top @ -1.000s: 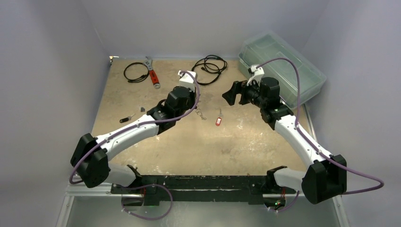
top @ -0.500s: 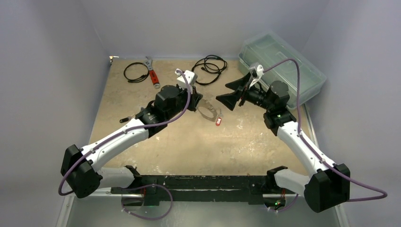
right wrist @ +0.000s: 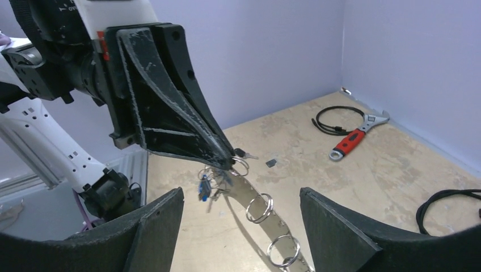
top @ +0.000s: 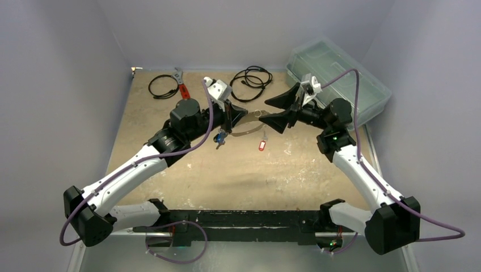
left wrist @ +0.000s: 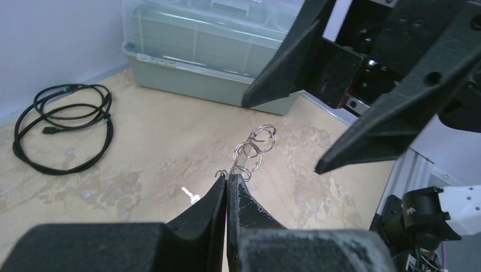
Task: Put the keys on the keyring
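Note:
My left gripper (top: pixel 243 116) is shut on one end of the keyring (top: pixel 249 127), a floppy grey metal strip carrying several split rings, and holds it above the table. A blue key (top: pixel 218 137) hangs from the held end. The rings (left wrist: pixel 249 156) stick out past my left gripper's shut tips (left wrist: pixel 227 178). My right gripper (top: pixel 264 111) is wide open, its jaws on either side of the strip's free end (right wrist: pixel 259 208). The blue key (right wrist: pixel 204 187) dangles under the left fingers (right wrist: pixel 187 124). A red key (top: pixel 262 145) lies on the table below. A dark key (right wrist: pixel 241 153) lies farther off.
A red-handled wrench (top: pixel 182 88) and a black cable (top: pixel 163 86) lie at the back left. A second black cable (top: pixel 252 79) lies at the back middle. A clear plastic box (top: pixel 340 79) stands at the back right. A small dark chip (right wrist: pixel 271 163) lies on the table.
My left gripper has lifted the keyring off the table, the blue key now dangling. My right gripper has swung in, jaws wide around the strip's free end.

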{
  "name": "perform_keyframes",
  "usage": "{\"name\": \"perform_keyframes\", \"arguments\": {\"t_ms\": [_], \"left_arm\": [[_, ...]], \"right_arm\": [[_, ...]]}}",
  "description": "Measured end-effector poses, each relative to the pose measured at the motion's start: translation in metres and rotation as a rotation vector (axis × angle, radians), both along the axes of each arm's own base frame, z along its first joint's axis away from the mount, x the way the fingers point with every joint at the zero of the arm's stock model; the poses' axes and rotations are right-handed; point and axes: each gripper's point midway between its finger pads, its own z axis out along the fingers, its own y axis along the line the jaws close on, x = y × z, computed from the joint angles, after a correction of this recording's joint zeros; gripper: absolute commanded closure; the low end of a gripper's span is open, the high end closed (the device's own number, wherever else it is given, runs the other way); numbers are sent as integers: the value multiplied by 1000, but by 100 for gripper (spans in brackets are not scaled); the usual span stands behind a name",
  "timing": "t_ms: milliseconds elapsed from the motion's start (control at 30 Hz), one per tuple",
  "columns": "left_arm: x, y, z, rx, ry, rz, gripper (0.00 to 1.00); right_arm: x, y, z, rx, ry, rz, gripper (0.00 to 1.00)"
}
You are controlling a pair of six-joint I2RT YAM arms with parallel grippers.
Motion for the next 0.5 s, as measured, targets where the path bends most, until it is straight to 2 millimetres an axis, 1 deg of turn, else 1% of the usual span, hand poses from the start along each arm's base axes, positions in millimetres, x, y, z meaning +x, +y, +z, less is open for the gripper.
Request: {"name": "perform_keyframes", "arguments": {"t_ms": [67,200,267,500], "left_arm": [[-5,-1,8,-8,-21,-30,100],[-14,-4,17,-2,-49,-82,100],[-18,-4,18,8,-59,-105,100],[-29,-7,19,48,-78,-179,100]], "right_arm": [[0,0,5,4,-9,0,26],[-1,0,20,15,-48,3,28],[-3,0,28,19,-74,15,30],[-14,0,49,-13,-170,123,30]]}}
